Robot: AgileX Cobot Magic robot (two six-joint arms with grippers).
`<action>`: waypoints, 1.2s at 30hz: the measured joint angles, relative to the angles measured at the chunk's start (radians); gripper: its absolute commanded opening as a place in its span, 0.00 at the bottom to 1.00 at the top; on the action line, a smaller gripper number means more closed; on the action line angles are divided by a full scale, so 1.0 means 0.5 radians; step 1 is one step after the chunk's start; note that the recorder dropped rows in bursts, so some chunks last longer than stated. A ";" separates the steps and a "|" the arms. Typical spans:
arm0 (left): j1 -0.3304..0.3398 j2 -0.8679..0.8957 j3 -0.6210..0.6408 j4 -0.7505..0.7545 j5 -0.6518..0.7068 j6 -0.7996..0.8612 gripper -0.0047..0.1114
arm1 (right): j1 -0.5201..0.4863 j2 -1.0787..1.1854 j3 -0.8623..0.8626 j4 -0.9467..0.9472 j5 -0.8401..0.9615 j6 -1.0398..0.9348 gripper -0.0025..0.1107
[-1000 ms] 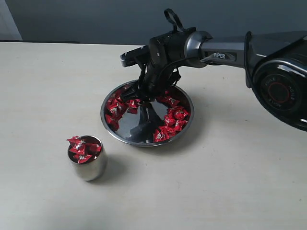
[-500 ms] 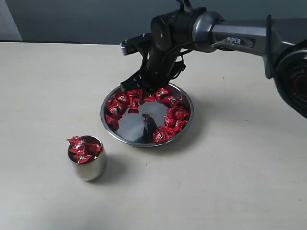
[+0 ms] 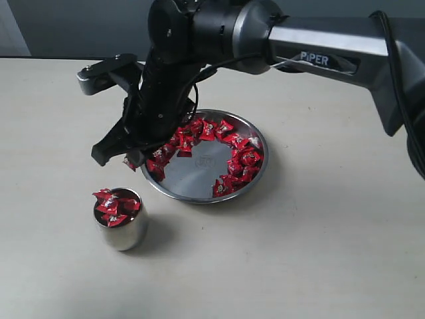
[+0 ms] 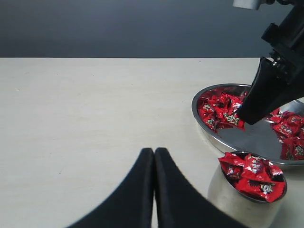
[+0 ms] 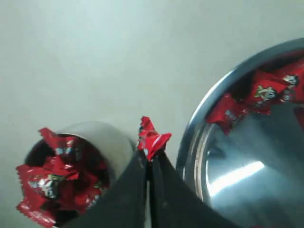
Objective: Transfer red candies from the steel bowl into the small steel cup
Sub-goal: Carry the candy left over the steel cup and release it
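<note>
Now, exterior: right gripper [image 3: 123, 158] hangs between steel bowl [image 3: 199, 198] and small steel cup [image 3: 123, 236]; cup heaped, many red candies [image 3: 242, 159] left in bowl | left wrist: left gripper [image 4: 154, 154] fingers together, empty, near cup | right wrist: fingers clamped on one candy [image 5: 151, 137], not yet over cup.

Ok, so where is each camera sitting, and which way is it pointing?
Exterior view: off the arms and raised, looking down across the table at the steel bowl and small steel cup. The right arm and right gripper show.
Left wrist view: low over the table, looking along it toward bowl and cup. The shut left gripper shows.
Right wrist view: looks down past the right gripper, shut on a red candy, between cup and bowl.
Shared: every view shows bowl and cup.
</note>
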 measured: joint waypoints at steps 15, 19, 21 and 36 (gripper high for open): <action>0.000 0.000 0.000 0.000 0.000 0.000 0.04 | 0.055 -0.042 0.000 0.258 0.197 -0.178 0.02; 0.000 0.000 0.000 0.000 0.000 0.000 0.04 | 0.056 -0.083 0.000 0.375 0.273 -0.233 0.02; 0.000 0.000 0.000 0.000 0.000 0.000 0.04 | 0.060 -0.086 0.000 0.390 0.316 -0.241 0.02; 0.000 0.000 0.000 0.000 0.000 0.000 0.04 | 0.189 -0.086 0.000 0.283 0.258 -0.291 0.02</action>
